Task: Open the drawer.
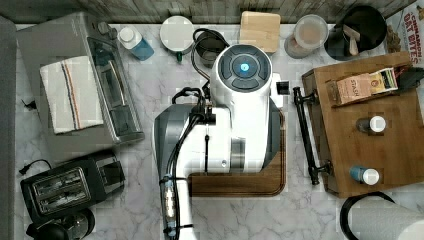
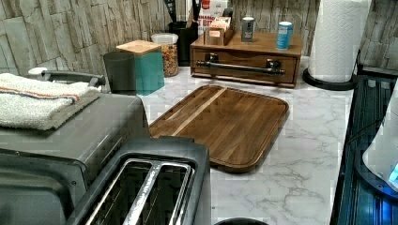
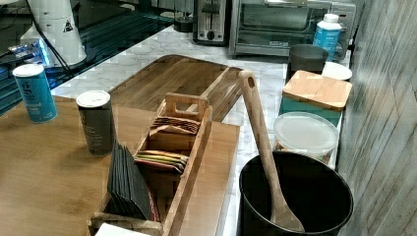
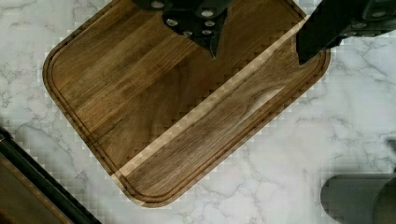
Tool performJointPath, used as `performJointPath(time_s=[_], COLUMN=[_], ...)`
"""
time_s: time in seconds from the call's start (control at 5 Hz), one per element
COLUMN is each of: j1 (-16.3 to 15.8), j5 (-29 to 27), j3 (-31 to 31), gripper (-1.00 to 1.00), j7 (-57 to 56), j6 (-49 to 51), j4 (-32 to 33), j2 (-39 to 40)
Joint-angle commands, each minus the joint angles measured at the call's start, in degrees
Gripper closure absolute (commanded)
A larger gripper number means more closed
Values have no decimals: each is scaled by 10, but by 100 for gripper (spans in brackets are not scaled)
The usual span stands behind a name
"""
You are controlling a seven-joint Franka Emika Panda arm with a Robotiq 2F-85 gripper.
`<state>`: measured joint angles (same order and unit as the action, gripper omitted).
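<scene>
the drawer point(image 2: 244, 65) sits fully closed at upper centre-right of the left view, its black bar handle point(image 2: 243, 68) untouched. the jaws point(image 4: 259, 44), released and wide apart, hang over the wooden tray point(image 4: 154, 93) on the marble bench point(image 4: 303, 140), well apart from the handle. reaching, gripping and pulling all remain.

Kitchen counter, toaster point(image 1: 72, 186), toaster oven point(image 1: 80, 85), paper towels point(image 2: 337, 40)
</scene>
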<state>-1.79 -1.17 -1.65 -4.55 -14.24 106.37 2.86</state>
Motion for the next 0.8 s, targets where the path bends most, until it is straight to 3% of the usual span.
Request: performJointPath(time_s=[0.2, 0.8], j1=[0, 16], j5=[0, 9], j3=[0, -19], gripper=[-100, -100], j7=[0, -369], j6=[0, -82], j4=[0, 200], j2=[0, -123])
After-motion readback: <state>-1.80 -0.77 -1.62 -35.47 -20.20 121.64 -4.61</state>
